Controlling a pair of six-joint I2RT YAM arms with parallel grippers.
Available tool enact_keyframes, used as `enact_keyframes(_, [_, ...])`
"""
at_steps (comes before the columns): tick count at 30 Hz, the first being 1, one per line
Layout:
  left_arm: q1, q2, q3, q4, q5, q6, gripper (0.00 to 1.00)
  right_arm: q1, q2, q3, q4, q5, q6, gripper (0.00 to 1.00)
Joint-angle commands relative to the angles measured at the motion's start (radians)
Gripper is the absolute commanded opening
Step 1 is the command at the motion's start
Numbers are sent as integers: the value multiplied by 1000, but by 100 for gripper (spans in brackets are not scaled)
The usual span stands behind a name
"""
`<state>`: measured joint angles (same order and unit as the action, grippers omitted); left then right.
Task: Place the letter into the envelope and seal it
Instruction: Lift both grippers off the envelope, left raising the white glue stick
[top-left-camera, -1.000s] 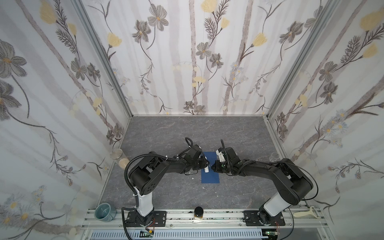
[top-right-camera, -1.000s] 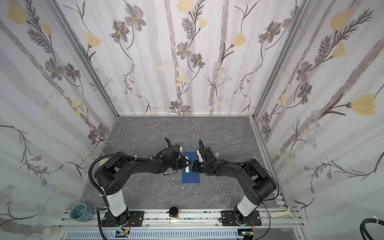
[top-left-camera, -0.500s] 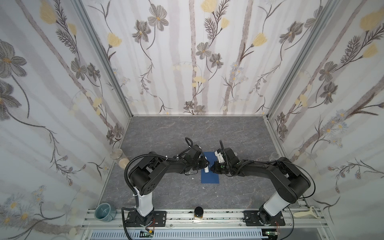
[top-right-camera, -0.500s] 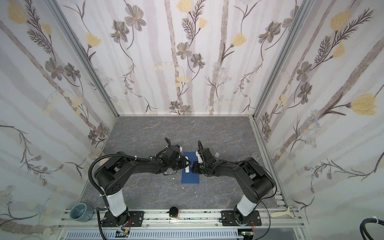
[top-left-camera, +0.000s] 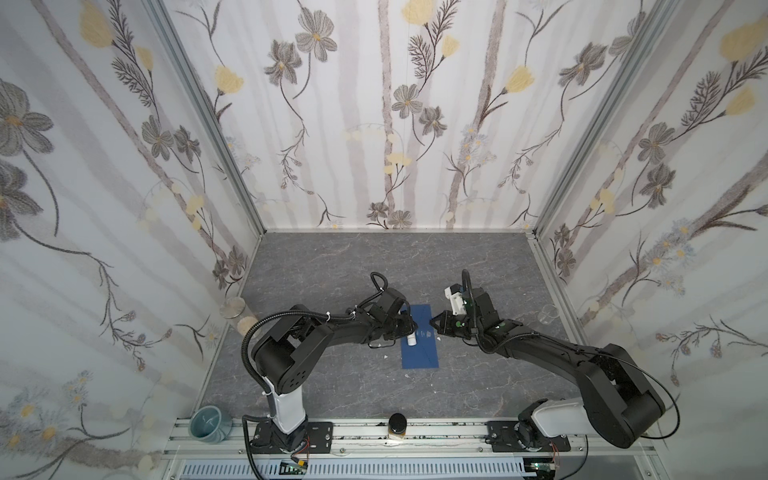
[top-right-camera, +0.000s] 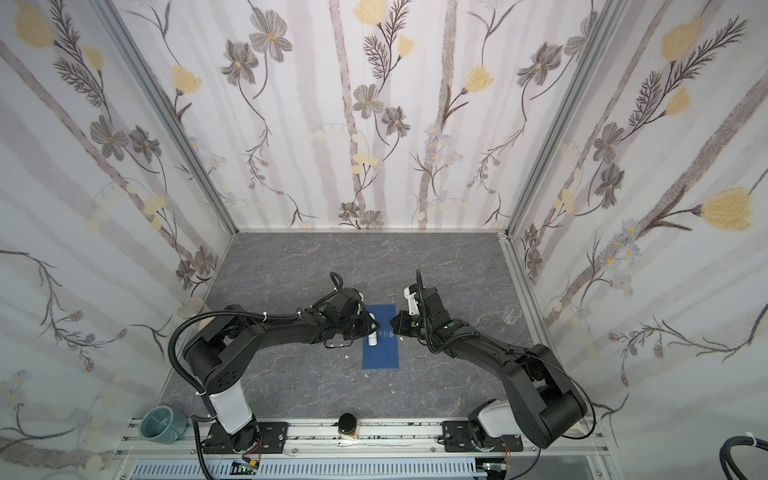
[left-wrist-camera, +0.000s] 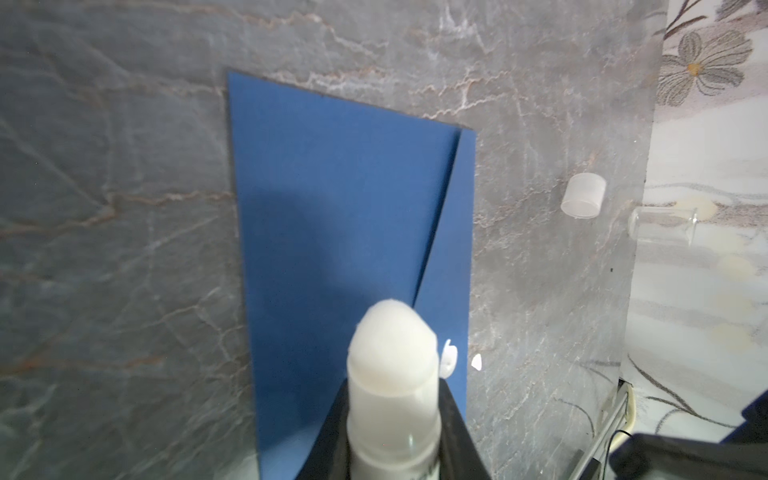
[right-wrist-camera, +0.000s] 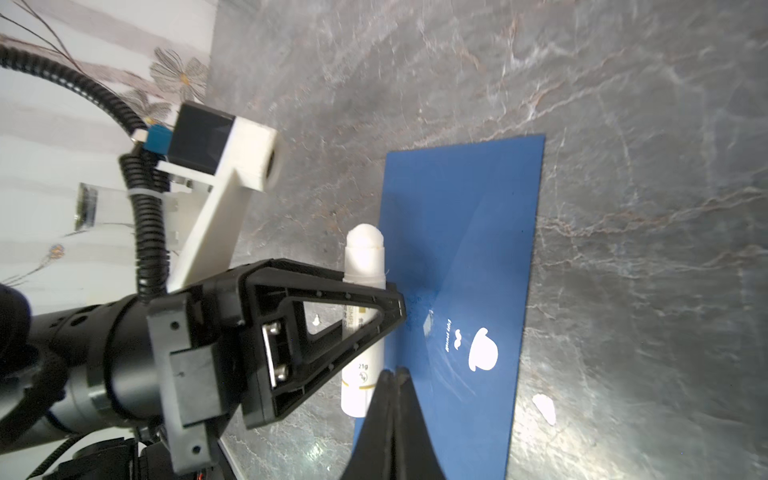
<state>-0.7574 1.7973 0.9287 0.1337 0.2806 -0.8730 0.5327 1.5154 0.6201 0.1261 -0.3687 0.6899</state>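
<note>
The dark blue envelope (top-left-camera: 420, 351) (top-right-camera: 381, 353) lies flat mid-table, its pointed flap folded down on the body (left-wrist-camera: 332, 208) and a white hat mark on it (right-wrist-camera: 469, 249). The letter is out of view. My left gripper (top-left-camera: 408, 328) (top-right-camera: 365, 326) (left-wrist-camera: 392, 399) (right-wrist-camera: 390, 309) is shut on a white glue stick (left-wrist-camera: 392, 345) (right-wrist-camera: 363, 257). The stick's bare tip hangs over the envelope's left part. My right gripper (top-left-camera: 432, 322) (top-right-camera: 392, 322) (right-wrist-camera: 392, 372) is shut on nothing, its tips at the envelope's right edge.
The glue stick's cap (left-wrist-camera: 582, 201) and a clear beaker (top-left-camera: 548, 312) stand right of the envelope. A glass (top-left-camera: 233, 307) sits by the left wall. A teal cup (top-left-camera: 209, 422) and a black-lidded jar (top-left-camera: 397, 424) are on the front rail. White scraps (right-wrist-camera: 544, 409) lie near the envelope.
My right gripper has lifted off the envelope and drawn back toward its right edge. The left gripper and the glue stick have stayed put.
</note>
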Motion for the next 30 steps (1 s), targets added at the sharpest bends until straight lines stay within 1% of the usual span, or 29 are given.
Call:
enact_keyframes(1, [-2,-28,33,-9,-23,-3,0,-12,-55,-13,-2,-10,-4,15])
enact_keyframes(3, [0,-40,56,-9,-31,-2,0,-19,-92,-19,-2,-6,-13,23])
enact_keyframes(10, [0,-46,125,-9,-36,-4,0,-34,-188,-49,14,12,-14,30])
enact_keyframes(18, [0,-116,135,-8,-84,-37,0,-38,-328,-117,71,54,3,39])
enact_keyframes(21, [-2,-143,124,-8,-100,-59,0,-39,-342,-113,73,45,-4,40])
enact_keyframes(24, [-2,-176,110,-5,-145,-87,0,-46,-349,-102,85,23,-6,41])
enact_keyframes(26, [-2,-197,106,0,-178,-103,0,-50,-357,-99,112,5,-8,45])
enact_keyframes(30, [-2,-236,96,6,-236,-123,0,-58,-355,-77,145,-36,-26,48])
